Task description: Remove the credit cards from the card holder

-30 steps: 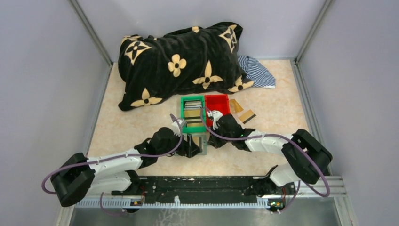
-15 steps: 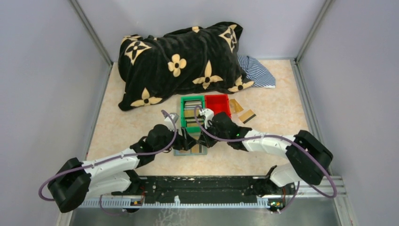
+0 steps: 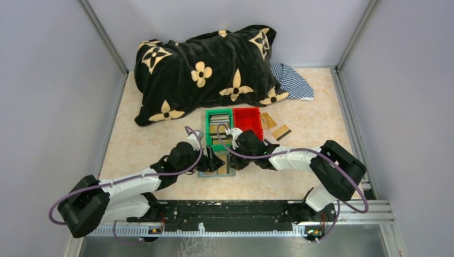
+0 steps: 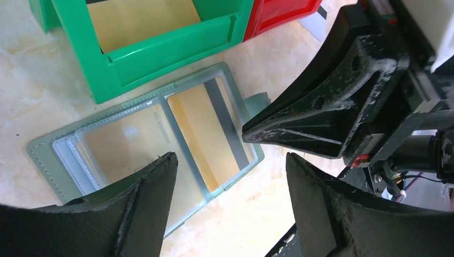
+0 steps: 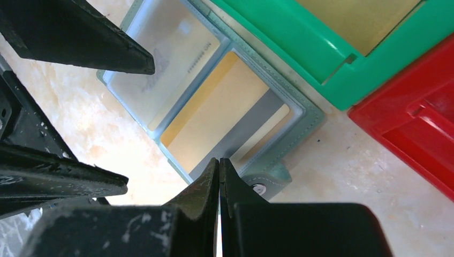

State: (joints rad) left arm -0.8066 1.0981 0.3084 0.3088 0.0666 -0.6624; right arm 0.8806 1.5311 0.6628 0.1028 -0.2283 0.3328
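Note:
The grey-green card holder lies open and flat on the table in front of the green bin. A gold credit card with a grey stripe sits in its right see-through pocket. Another pale card shows in the left pocket. My left gripper hangs open just above the holder's near edge, with nothing between its fingers. My right gripper is shut, with nothing between its jaws. Its tip rests at the striped end of the gold card, beside the holder's snap tab. In the top view both grippers meet over the card holder.
The green bin holds several cards, and the red bin stands against its right side. Two loose cards lie right of the red bin. A black flowered blanket and a striped cloth fill the back.
The card holder still lies open and flat. The right arm has shifted left toward it. The left gripper stays open.

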